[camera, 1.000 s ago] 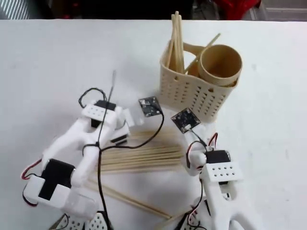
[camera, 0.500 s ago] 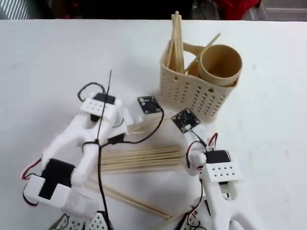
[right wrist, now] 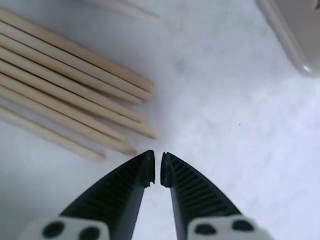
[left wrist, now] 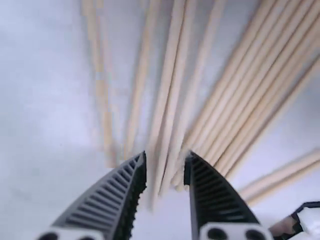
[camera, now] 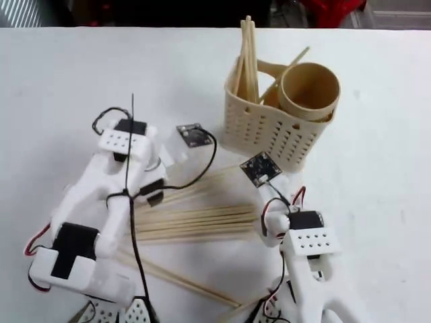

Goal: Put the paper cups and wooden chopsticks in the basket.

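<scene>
A cream slotted basket stands at the back right, holding a paper cup and several upright wooden chopsticks. More chopsticks lie loose on the white table between my two arms. My left arm is at the left end of that pile. Its gripper hangs just above the table, narrowly open, with the ends of one or two chopsticks between its fingers. My right arm sits at the front right. Its gripper is shut on nothing, just off the tips of the chopstick bundle.
A separate long chopstick lies slanted near the front edge between the arm bases. A black cable runs along the left arm. A corner of the basket is close to the right gripper. Bare table spreads to the left and back.
My left arm has shifted left, away from the basket, and the upper chopsticks now lie fanned out at a slant. The right arm has not moved.
</scene>
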You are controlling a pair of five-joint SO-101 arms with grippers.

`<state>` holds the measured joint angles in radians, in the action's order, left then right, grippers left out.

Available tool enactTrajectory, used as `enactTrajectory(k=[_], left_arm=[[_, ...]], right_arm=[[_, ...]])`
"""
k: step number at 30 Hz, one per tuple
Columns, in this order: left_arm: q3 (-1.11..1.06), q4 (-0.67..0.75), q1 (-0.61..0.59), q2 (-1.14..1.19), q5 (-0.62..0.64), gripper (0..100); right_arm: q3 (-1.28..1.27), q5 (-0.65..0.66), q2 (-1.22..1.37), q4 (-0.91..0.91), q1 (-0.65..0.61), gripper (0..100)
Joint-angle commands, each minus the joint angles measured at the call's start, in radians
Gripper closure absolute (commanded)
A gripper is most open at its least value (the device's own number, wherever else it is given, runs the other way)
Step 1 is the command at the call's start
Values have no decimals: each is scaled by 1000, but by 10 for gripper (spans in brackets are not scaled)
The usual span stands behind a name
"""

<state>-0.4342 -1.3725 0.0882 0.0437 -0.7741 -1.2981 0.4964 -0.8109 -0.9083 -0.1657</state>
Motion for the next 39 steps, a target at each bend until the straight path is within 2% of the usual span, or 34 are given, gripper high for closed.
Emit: enactTrajectory(k=[1, 11, 15, 19, 25, 29, 31, 35, 39], left_arm=[[26, 54, -7, -39, 8, 857], [6, 387, -18, -33, 17, 854], [20, 437, -22, 22, 9, 853], [121, 456, -44, 213, 9, 853], [365, 241, -50, 414, 15, 861], [479, 152, -53, 496, 17, 976], [529, 95, -73, 526, 20, 969], [646, -3, -162, 503, 75, 976], [795, -120, -242, 377, 103, 977]], right_arm=[[5, 3, -16, 15, 4, 960], [0, 3, -19, 15, 7, 960], [0, 3, -19, 15, 7, 960], [0, 3, -19, 15, 7, 960], [0, 3, -19, 15, 7, 960], [0, 3, -19, 15, 7, 960], [0, 3, -19, 15, 7, 960], [0, 3, -19, 15, 7, 960], [0, 3, -19, 15, 7, 960]])
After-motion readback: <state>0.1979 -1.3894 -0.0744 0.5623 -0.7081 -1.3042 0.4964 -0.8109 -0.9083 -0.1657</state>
